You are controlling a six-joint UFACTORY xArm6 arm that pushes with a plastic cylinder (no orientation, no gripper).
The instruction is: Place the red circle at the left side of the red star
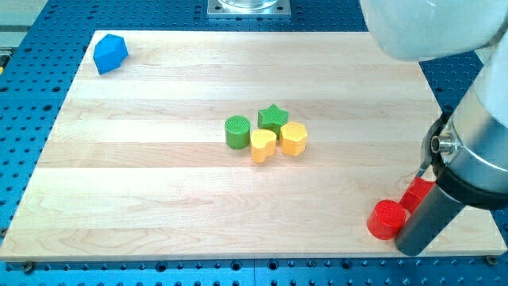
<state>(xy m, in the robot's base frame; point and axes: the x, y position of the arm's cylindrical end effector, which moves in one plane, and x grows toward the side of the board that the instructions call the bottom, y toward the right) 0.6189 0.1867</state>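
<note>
Nudging the red round plastic block (386, 219), my tip (413, 248) at four o'clock; red star block (417, 193) at one o'clock, needs westward shove; no jaws here.

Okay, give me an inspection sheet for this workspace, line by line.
Surface: pale wooden board on a blue perforated base.
Job's things: red circle near the view's bottom right; a second red block, likely the red star, just up-right of it, partly hidden by the arm.
Clutter: green cylinder, green star, yellow heart and yellow hexagon clustered mid-board; blue block at top left.
My tip: hidden at the rod's lower end, right of the red circle; contact unclear.
Cables: a dark one loops beside the arm at the right.
Surroundings: metal mount at top.
</note>
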